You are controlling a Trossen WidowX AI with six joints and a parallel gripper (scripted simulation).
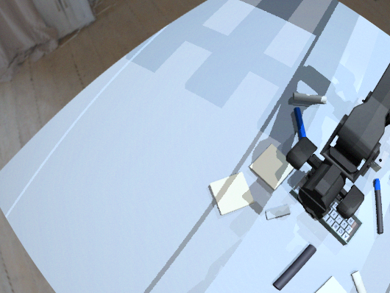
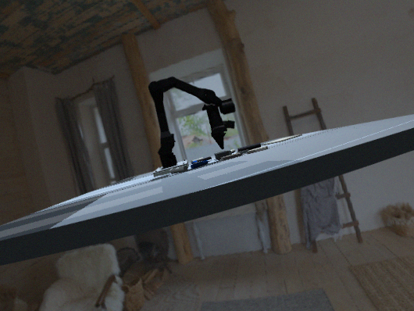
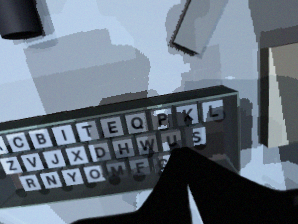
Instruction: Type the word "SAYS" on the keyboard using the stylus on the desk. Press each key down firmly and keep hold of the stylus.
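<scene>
The keyboard (image 1: 336, 225) (image 3: 11, 192) lies partly under the arm, its letter keys in rows. My gripper (image 2: 223, 147) (image 3: 180, 154) is shut with nothing seen between its fingers, pointing down a little above the keyboard. In the wrist view its tips overlap the keys near U and G, with the S key (image 3: 198, 137) just to the right; A and Y show at the left. A dark pen with a blue end (image 1: 379, 210) lies right of the keyboard, and a blue rod (image 1: 299, 121) lies beyond it, partly hidden by the arm. Which is the stylus I cannot tell; neither is held.
Two square pads (image 1: 271, 166) (image 1: 231, 194) and a small grey block (image 1: 277, 212) (image 3: 205, 22) lie left of the keyboard. A dark cylinder (image 1: 294, 267) (image 3: 20, 19) and a white rod (image 1: 357, 283) lie toward the lower edge. A grey cylinder (image 1: 308, 98) lies past the blue rod.
</scene>
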